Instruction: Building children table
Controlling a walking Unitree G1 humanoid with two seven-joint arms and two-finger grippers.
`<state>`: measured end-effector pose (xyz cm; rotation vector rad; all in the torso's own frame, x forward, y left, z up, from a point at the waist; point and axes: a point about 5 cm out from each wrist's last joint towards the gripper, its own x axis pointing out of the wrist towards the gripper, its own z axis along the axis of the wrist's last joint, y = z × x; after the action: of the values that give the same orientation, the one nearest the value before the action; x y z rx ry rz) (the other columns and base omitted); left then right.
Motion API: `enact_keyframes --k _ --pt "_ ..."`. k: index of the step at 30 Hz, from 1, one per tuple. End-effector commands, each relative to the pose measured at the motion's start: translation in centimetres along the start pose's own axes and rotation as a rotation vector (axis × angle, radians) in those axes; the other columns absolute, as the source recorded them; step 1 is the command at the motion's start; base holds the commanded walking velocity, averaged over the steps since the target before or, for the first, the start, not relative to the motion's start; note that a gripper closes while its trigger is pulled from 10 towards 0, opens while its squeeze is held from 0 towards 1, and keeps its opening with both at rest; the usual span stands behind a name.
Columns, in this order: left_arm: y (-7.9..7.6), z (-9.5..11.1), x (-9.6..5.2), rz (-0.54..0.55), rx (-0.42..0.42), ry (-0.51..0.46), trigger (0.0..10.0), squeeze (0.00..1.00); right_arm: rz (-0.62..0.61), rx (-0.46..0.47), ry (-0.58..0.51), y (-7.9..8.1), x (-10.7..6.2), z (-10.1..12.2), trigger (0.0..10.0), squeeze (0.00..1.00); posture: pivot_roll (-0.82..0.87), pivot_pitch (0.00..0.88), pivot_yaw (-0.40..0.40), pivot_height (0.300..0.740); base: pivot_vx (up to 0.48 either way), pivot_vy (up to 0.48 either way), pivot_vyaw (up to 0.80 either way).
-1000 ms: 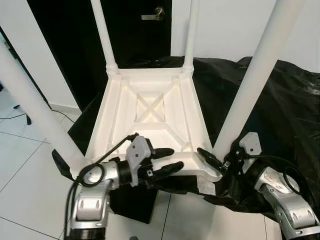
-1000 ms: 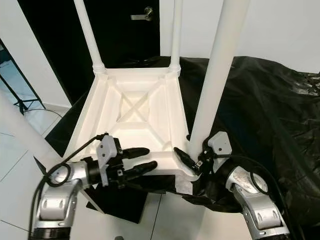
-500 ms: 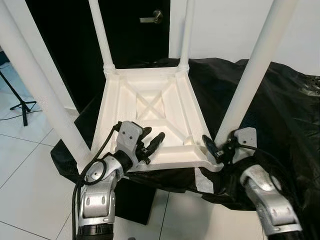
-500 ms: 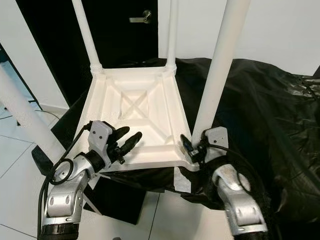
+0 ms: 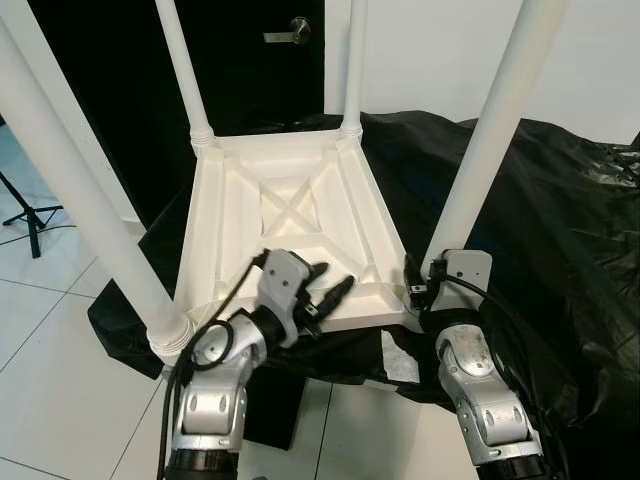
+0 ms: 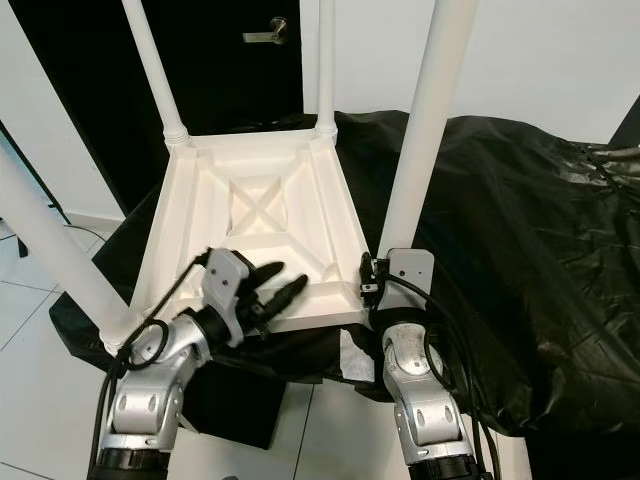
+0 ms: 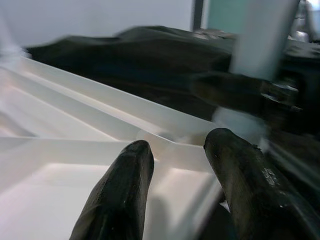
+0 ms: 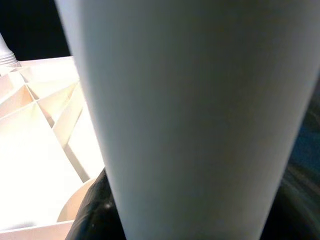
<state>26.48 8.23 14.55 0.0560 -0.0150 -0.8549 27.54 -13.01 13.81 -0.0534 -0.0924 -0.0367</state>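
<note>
The white plastic children's table (image 5: 290,210) lies upside down on a black-covered surface, its four legs pointing up. My left gripper (image 5: 328,285) is open just over the near rim, its two black fingers (image 7: 125,190) apart with nothing between them. My right gripper (image 5: 416,284) is at the foot of the near-right leg (image 5: 490,130), pointing level. In the right wrist view that leg (image 8: 200,100) sits close between the fingers, with one black finger (image 8: 92,217) beside it. The near-left leg (image 5: 80,190) stands apart from both grippers.
Black plastic sheeting (image 5: 560,230) covers the surface to the right and behind. A black door with a metal handle (image 5: 285,30) stands behind the table. White tiled floor (image 5: 60,380) lies to the left, with a tripod foot (image 5: 25,215) on it.
My left gripper has moved a little over the near rim, at about the same height. My right gripper has swung from the table's corner up against the near-right leg. The camera has shifted.
</note>
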Motion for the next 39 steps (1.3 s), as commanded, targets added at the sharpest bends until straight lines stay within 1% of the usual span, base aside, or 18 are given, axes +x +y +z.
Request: enact_keyframes --k 1,5,6,10,13,14,16,17,18,20,26,28,32,33,34,35,36,39 --pt "-0.8 0.0 -0.1 -0.048 -0.010 -0.004 10.0 0.00 -0.018 -0.017 0.005 -0.7 0.2 -0.3 10.0 0.00 -0.05 0.000 0.019 0.740 0.000 0.000 0.00" --pt "-1.1 -0.2 -0.5 -0.067 -0.002 0.011 10.0 0.00 0.003 -0.022 -0.009 -0.9 0.1 -0.2 10.0 0.00 -0.05 0.000 0.022 0.740 0.000 0.000 0.00" --pt "-1.1 -0.3 -0.7 -0.074 0.009 0.018 10.0 0.00 0.017 -0.020 -0.017 -1.0 0.1 -0.2 10.0 1.00 -0.04 0.000 0.024 0.740 0.000 0.000 0.00" --pt "-1.2 -0.3 -1.0 -0.086 0.019 0.024 10.0 0.00 0.087 0.011 -0.035 -1.5 -0.3 0.0 10.0 1.00 -0.04 0.000 0.025 0.740 0.000 0.000 0.00" --pt "-1.1 0.0 -1.4 -0.110 0.016 0.023 10.0 0.00 0.208 0.018 -0.063 -2.9 -0.9 0.2 10.0 1.00 -0.04 0.000 0.027 0.740 0.000 0.000 0.00" --pt "-1.1 0.0 -1.4 -0.110 0.016 0.023 10.0 0.00 0.208 0.018 -0.063 -2.9 -0.9 0.2 10.0 1.00 -0.04 0.000 0.027 0.740 0.000 0.000 0.00" --pt "-1.3 0.0 -1.5 -0.132 0.014 0.027 10.0 0.00 0.283 0.005 -0.071 -4.0 -1.1 0.3 10.0 1.00 -0.04 0.000 0.030 0.740 0.000 0.000 0.00" --pt "-1.3 0.0 -1.5 -0.132 0.014 0.027 10.0 0.00 0.283 0.005 -0.071 -4.0 -1.1 0.3 10.0 1.00 -0.04 0.000 0.030 0.740 0.000 0.000 0.00" --pt "-1.4 0.0 -1.5 -0.143 0.016 0.029 10.0 0.00 0.349 -0.016 -0.066 -4.4 -1.1 0.3 10.0 0.00 -0.04 0.000 0.032 0.740 0.000 0.000 0.00" --pt "-1.5 0.0 -1.4 -0.152 0.014 0.032 10.0 0.00 0.457 -0.024 -0.041 -4.7 -0.8 0.2 10.0 0.00 -0.04 0.000 0.033 0.740 0.000 0.000 0.00" --pt "-1.6 0.0 -1.3 -0.163 0.018 0.036 10.0 0.00 0.582 -0.058 -0.019 -5.0 0.3 0.1 10.0 0.00 -0.04 0.000 0.031 0.740 0.000 0.000 0.00" --pt "-1.6 0.0 -1.2 -0.168 0.019 0.036 10.0 0.00 0.679 -0.090 -0.006 -4.6 1.3 0.0 10.0 0.00 -0.03 0.000 0.020 0.740 0.000 0.000 0.00" --pt "-1.6 0.1 -1.1 -0.165 0.028 0.036 10.0 0.00 0.748 -0.087 0.013 -4.1 1.8 -0.4 10.0 0.00 -0.02 0.000 0.017 0.740 0.000 0.000 0.00" --pt "-1.6 0.1 -1.1 -0.163 0.028 0.034 10.0 0.00 0.773 -0.089 0.018 -3.8 2.0 -0.5 5.6 0.00 -0.02 0.000 0.013 0.740 0.000 0.000 0.00" --pt "-1.6 0.2 -1.1 -0.162 0.027 0.033 10.0 0.00 0.790 -0.090 0.021 -3.6 2.1 -0.7 3.2 0.00 -0.02 0.000 0.013 0.740 0.000 0.000 0.00" --pt "-1.6 0.2 -1.1 -0.162 0.027 0.033 10.0 0.00 0.790 -0.090 0.021 -3.6 2.1 -0.7 3.2 0.00 -0.02 0.000 0.013 0.740 0.000 0.000 0.00" --pt "-1.6 0.2 -1.0 -0.160 0.031 0.033 10.0 0.00 0.813 -0.100 0.023 -3.4 2.2 -0.8 0.0 0.00 -0.02 0.000 0.008 0.740 0.000 0.000 0.00" --pt "-1.6 0.2 -1.0 -0.159 0.034 0.032 10.0 0.00 0.835 -0.106 0.027 -3.4 2.4 -0.9 0.0 0.00 -0.01 0.000 0.003 0.740 0.000 0.000 0.00"
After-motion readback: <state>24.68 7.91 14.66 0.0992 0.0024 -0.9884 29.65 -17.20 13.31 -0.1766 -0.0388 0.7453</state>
